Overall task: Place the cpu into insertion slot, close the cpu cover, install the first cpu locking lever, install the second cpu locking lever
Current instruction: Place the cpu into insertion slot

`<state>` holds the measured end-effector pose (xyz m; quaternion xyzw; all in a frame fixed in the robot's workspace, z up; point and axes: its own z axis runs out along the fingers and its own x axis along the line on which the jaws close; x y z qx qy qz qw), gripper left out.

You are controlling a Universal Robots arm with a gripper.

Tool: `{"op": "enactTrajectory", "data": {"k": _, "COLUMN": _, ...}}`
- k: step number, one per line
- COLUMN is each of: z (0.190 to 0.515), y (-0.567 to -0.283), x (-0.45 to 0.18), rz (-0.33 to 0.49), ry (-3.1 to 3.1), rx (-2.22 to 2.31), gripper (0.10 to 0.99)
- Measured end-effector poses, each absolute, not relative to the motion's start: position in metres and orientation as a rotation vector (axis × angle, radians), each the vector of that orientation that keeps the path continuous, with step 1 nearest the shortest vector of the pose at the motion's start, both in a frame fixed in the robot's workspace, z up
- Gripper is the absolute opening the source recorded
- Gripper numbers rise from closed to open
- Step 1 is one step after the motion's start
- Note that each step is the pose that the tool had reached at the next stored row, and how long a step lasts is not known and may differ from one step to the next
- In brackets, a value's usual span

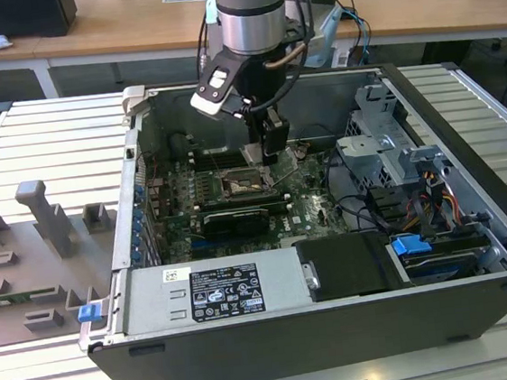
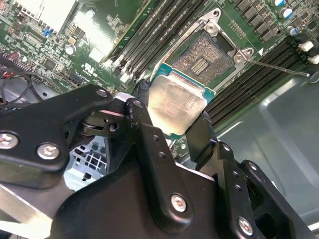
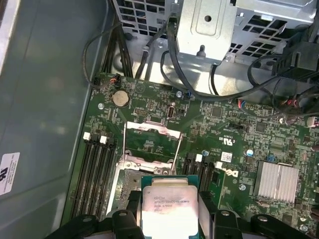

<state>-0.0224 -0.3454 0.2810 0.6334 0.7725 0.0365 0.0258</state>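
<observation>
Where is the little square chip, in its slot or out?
Out. The gripper holds the cpu between its fingers, and the insertion slot lies bare, contacts showing.

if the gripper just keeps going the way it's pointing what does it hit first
Probably the open insertion slot, and the cpu clamped in the gripper would touch it first. Whether they line up exactly is unclear, since depth is hard to judge.
</observation>
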Motion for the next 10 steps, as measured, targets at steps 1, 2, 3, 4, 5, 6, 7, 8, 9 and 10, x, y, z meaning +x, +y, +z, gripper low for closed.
{"op": "enactTrajectory", "data": {"k": 1, "z": 0.279, "y": -0.345, "x": -0.022, "rz": 0.112, "ry": 2.386, "rx": 1.961, "gripper": 0.537}}
{"op": "enactTrajectory", "data": {"k": 2, "z": 0.277, "y": -0.344, "x": -0.022, "rz": 0.112, "ry": 2.381, "rx": 1.967, "gripper": 0.537}}
{"op": "enactTrajectory", "data": {"k": 3, "z": 0.275, "y": -0.344, "x": -0.022, "rz": 0.111, "ry": 2.371, "rx": 1.979, "gripper": 0.537}}
{"op": "enactTrajectory", "data": {"k": 4, "z": 0.273, "y": -0.344, "x": -0.022, "rz": 0.111, "ry": 2.359, "rx": 1.992, "gripper": 0.537}}
{"op": "enactTrajectory", "data": {"k": 5, "z": 0.270, "y": -0.344, "x": -0.022, "rz": 0.109, "ry": 2.332, "rx": 2.023, "gripper": 0.537}}
{"op": "enactTrajectory", "data": {"k": 6, "z": 0.266, "y": -0.344, "x": -0.022, "rz": 0.108, "ry": 2.294, "rx": 2.064, "gripper": 0.537}}
{"op": "enactTrajectory", "data": {"k": 7, "z": 0.263, "y": -0.344, "x": -0.022, "rz": 0.106, "ry": 2.265, "rx": 2.094, "gripper": 0.537}}
{"op": "enactTrajectory", "data": {"k": 8, "z": 0.260, "y": -0.344, "x": -0.022, "rz": 0.106, "ry": 2.247, "rx": 2.113, "gripper": 0.537}}
{"op": "enactTrajectory", "data": {"k": 9, "z": 0.257, "y": -0.343, "x": -0.022, "rz": 0.105, "ry": 2.227, "rx": 2.133, "gripper": 0.537}}
{"op": "enactTrajectory", "data": {"k": 10, "z": 0.254, "y": -0.343, "x": -0.022, "rz": 0.104, "ry": 2.212, "rx": 2.148, "gripper": 0.537}}
